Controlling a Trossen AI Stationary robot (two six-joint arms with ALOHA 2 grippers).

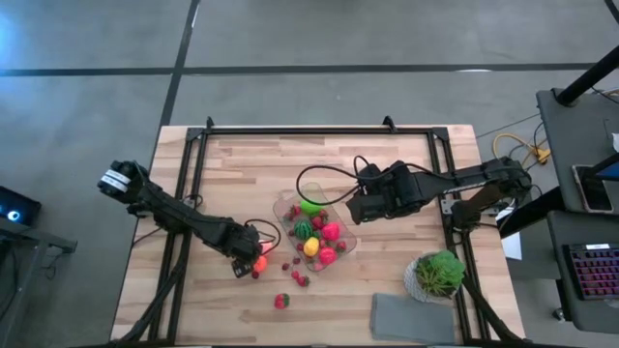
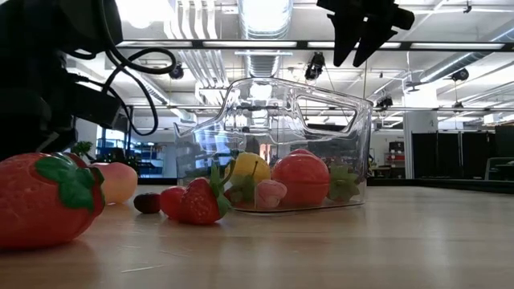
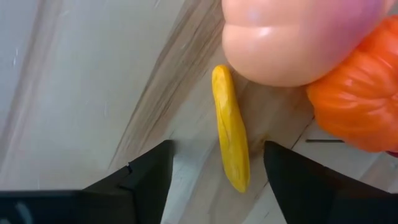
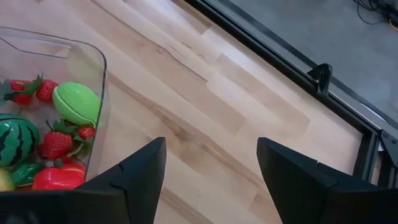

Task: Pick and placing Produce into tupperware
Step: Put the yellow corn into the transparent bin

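The clear tupperware [image 1: 290,205] stands mid-table and holds a lime [image 4: 78,102], a small watermelon [image 4: 11,143], strawberries and other produce. My left gripper [image 3: 214,180] is open and low over the table near the tub's near-left corner. Its fingers stand on either side of a slim yellow piece [image 3: 231,130] lying flat on the wood, with no contact showing. A peach [image 3: 292,37] and an orange fruit [image 3: 357,99] lie just beyond it. My right gripper [image 4: 211,180] is open, raised above bare wood beside the tub's right wall [image 4: 99,68].
Loose strawberries [image 1: 281,301] and small red pieces [image 1: 300,278] lie on the table near the tub. A potted green plant [image 1: 440,274] and a flat grey cloth [image 1: 416,317] sit at the near right corner. A black metal frame [image 1: 319,129] edges the table.
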